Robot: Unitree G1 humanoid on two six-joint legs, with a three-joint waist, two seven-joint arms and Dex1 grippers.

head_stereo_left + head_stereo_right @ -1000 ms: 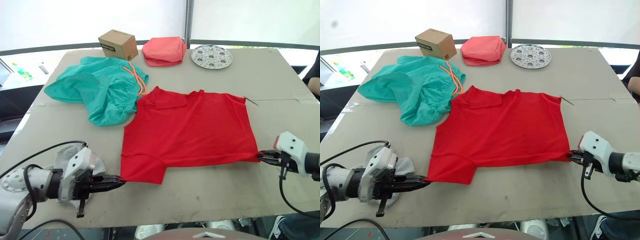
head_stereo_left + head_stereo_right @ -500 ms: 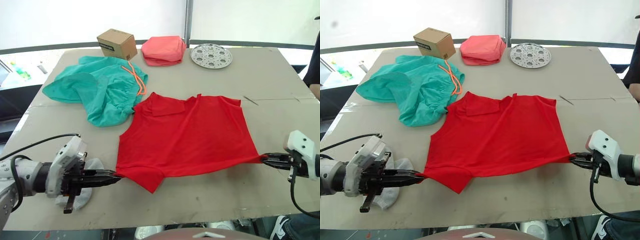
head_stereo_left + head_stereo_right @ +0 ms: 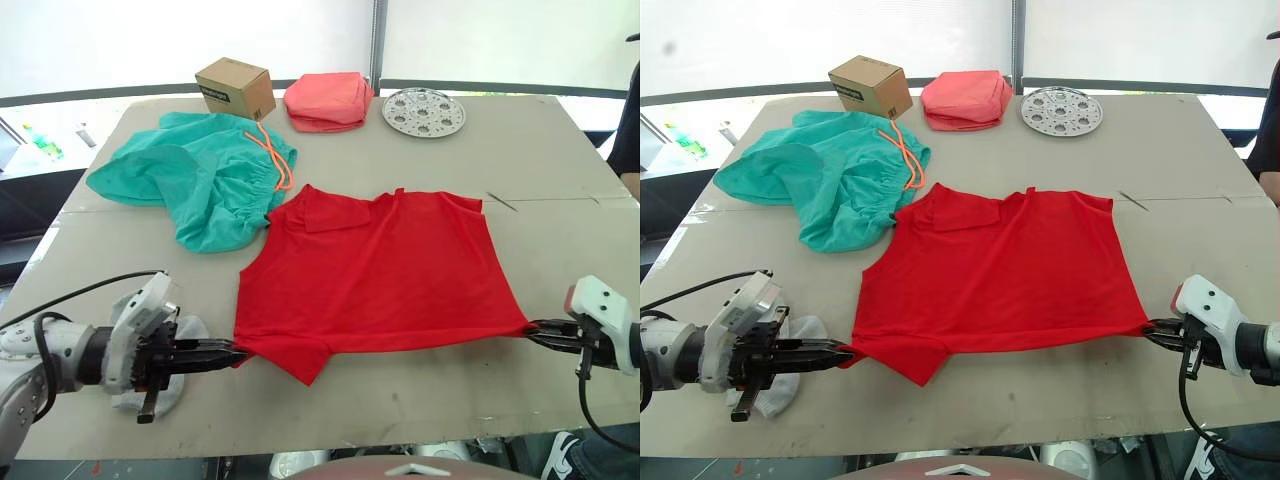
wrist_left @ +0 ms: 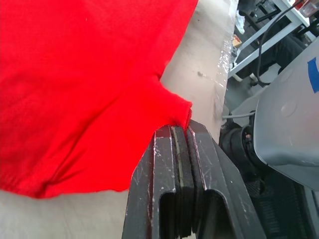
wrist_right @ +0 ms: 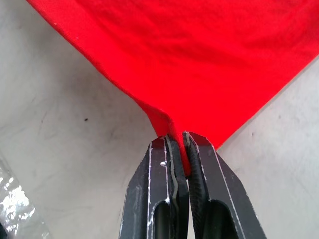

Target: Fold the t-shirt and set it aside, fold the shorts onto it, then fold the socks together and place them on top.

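The bright red t-shirt (image 3: 375, 270) lies spread across the middle of the table. My left gripper (image 3: 236, 350) is shut on its near left corner, and the left wrist view shows red cloth pinched between the black fingers (image 4: 164, 149). At the near right corner my right gripper (image 3: 530, 331) is shut on the t-shirt's edge, the cloth (image 5: 199, 64) drawn to a point between its fingers (image 5: 159, 164). The teal-green shorts (image 3: 200, 180) with an orange drawstring (image 3: 272, 158) lie crumpled at the far left, touching the t-shirt. A light grey sock (image 3: 185, 335) lies under my left wrist.
Along the table's far edge stand a cardboard box (image 3: 236, 88), a folded salmon-pink cloth (image 3: 328, 102) and a round perforated metal plate (image 3: 423, 110). A person's arm (image 3: 630, 150) shows at the far right edge.
The left gripper has lifted the t-shirt's near left corner, and the right gripper has pulled the near right corner outward and toward the near edge, drawing the hem taut. The left sleeve corner folded under into a point.
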